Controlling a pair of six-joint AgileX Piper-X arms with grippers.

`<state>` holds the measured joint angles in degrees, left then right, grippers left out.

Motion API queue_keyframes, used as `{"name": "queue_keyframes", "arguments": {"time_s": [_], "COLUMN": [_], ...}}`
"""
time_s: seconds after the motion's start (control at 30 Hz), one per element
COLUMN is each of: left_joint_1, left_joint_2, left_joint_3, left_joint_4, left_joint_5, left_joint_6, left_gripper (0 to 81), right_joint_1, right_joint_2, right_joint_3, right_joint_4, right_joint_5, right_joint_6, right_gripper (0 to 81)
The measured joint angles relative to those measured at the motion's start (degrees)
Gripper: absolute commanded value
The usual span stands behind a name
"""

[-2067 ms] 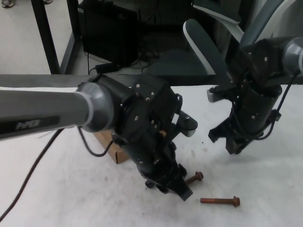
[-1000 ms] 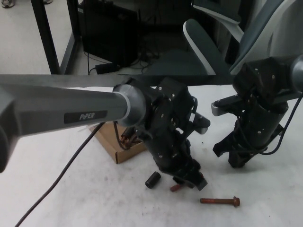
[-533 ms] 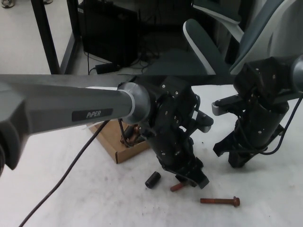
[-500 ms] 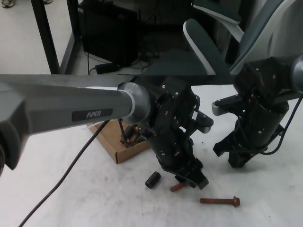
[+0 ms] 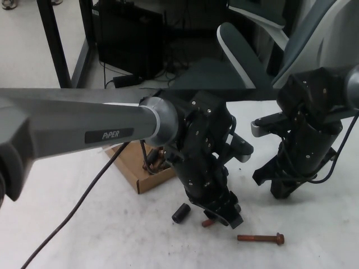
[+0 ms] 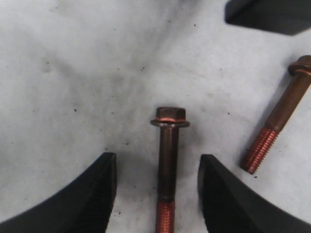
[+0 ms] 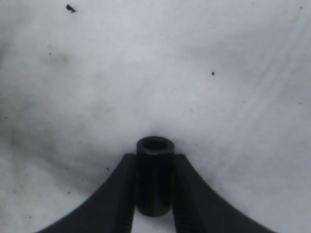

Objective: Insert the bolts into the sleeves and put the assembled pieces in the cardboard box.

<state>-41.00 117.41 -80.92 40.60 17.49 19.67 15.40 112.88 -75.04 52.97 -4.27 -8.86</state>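
1. A flanged bolt [image 6: 167, 145] lies flat on the bench [image 6: 73, 73], untouched between the wide-open fingers of the left gripper [image 6: 156, 167].
2. A black sleeve [image 7: 154, 179] is clamped in the closed right gripper [image 7: 154, 160], bore outward.
3. The bolt is judged rigid, light and prone to rolling; it is best gripped on the smooth shank, with the thread left free.

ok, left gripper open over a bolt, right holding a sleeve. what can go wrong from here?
1. The left gripper straddles the bolt toward its head end. Gripped there, the threaded end may tilt and miss the bore.
2. A second bolt lies close beside that gripper and could get knocked on closing.
3. The right gripper pinches the sleeve by its sides only, so insertion force might make it slip.
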Motion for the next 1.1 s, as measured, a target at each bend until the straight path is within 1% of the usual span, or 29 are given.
{"name": "queue_keyframes", "arguments": {"time_s": [0.37, 0.6, 0.67, 0.9, 0.97, 1.1], "left_joint_1": [-0.39, -2.30, -2.72, -2.96, -2.96, -2.96], "left_joint_2": [0.30, 1.28, 1.28, 1.42, 1.42, 1.57], "left_joint_3": [-0.11, -0.63, -0.63, -0.63, -0.63, -0.63], "left_joint_4": [-1.15, -1.21, -1.47, -1.74, -1.74, -1.74], "left_joint_5": [0.67, 0.62, 0.40, 0.35, 0.57, 0.31], "left_joint_6": [0.00, 0.00, 0.00, -0.16, -0.16, -0.33], "left_gripper": [48.9, 48.9, 47.6, 20.4, 14.5, 5.4], "right_joint_1": [0.00, -0.07, -0.07, -0.07, -0.07, -0.07], "right_joint_2": [0.00, 0.00, 0.00, 0.00, 0.00, 0.00], "right_joint_3": [0.00, 0.00, 0.00, 0.00, 0.00, 0.00], "right_joint_4": [-0.43, -0.52, -0.52, -0.52, -0.52, -0.52], "right_joint_5": [-1.02, -1.41, -1.51, -1.50, -1.50, -1.55], "right_joint_6": [0.00, 0.00, 0.00, 0.00, 0.00, 0.00], "right_gripper": [0.2, 0.2, 0.2, 0.2, 0.2, 0.2]}}
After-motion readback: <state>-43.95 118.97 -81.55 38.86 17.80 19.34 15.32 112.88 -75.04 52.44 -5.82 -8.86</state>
